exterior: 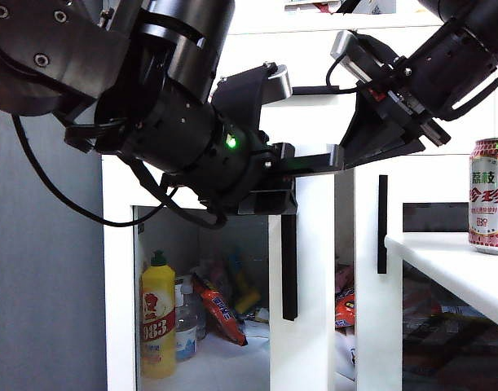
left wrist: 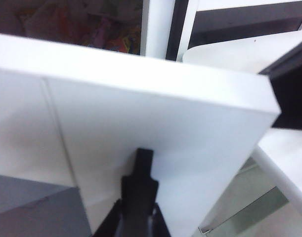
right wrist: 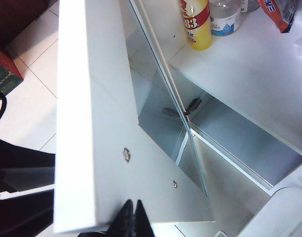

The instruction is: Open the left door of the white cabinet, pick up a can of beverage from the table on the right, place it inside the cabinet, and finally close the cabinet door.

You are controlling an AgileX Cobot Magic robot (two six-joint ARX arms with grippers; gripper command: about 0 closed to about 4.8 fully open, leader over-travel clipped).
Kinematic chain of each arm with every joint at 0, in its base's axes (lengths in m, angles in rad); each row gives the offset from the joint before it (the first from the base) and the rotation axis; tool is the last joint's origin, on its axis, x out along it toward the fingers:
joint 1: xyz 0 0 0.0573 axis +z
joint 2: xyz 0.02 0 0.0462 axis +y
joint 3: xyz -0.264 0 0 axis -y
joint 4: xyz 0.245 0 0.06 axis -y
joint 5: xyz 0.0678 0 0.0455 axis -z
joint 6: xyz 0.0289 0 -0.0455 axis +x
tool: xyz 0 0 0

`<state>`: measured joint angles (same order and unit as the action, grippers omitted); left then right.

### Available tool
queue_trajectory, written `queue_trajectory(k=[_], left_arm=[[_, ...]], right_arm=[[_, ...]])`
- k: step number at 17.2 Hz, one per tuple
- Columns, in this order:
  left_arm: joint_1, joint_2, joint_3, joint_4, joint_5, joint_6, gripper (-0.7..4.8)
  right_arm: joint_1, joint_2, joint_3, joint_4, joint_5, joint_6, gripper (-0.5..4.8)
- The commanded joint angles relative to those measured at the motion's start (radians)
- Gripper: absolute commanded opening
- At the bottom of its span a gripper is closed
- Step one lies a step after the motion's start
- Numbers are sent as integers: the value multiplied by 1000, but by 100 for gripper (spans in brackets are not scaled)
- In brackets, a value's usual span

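The left door [exterior: 301,269] of the white cabinet [exterior: 118,269] stands swung out, edge-on to the exterior camera, its black bar handle [exterior: 289,269] on the outer face. The left gripper [exterior: 318,163] sits at the door's black handle, its fingers drawn almost together; in the left wrist view the dark fingers [left wrist: 140,192] lie flat against the white door frame [left wrist: 155,133], and whether they pinch the handle cannot be told. The right gripper [exterior: 379,130] hangs just beside the left one, at the inner side of the door and toward the table side, with its fingers [right wrist: 132,219] pressed together and nothing between them. In the right wrist view it is at the door's white frame [right wrist: 91,123], looking down the inner face with its two screw heads and the glass panel [right wrist: 160,113].

The can of beverage [exterior: 490,195] stands upright on the table [exterior: 452,265], well away from both grippers, at the right edge of the exterior view.

Below the grippers, inside the opened compartment, a yellow bottle [exterior: 158,318] with a green cap stands upright at the front. A clear bottle [exterior: 186,326] is just beside it and a red snack packet [exterior: 220,314] leans behind. The cabinet's right door [exterior: 371,277] is closed, its own black handle [exterior: 382,224] vertical.
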<state>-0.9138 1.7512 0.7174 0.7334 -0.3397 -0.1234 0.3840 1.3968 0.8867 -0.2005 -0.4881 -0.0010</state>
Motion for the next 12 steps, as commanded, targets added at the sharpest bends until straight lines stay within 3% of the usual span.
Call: queue_trajectory(k=[1,5,9,12], left_arm=[[11,-17,4,-8,-84,-8,-5],[11,-64,4,-275,-86,-8,-5],[11,-111,4,-361,-87,-8,-5],[11,-175,4,-544,-97,-7,-5]], right_arm=[[10,-4,3,8,-108,-2,-2],[66,-1,3,22,-118,1,-1],[151,2,3,39,-128,20,-1],[193,1,3,40,-174,51,-2]])
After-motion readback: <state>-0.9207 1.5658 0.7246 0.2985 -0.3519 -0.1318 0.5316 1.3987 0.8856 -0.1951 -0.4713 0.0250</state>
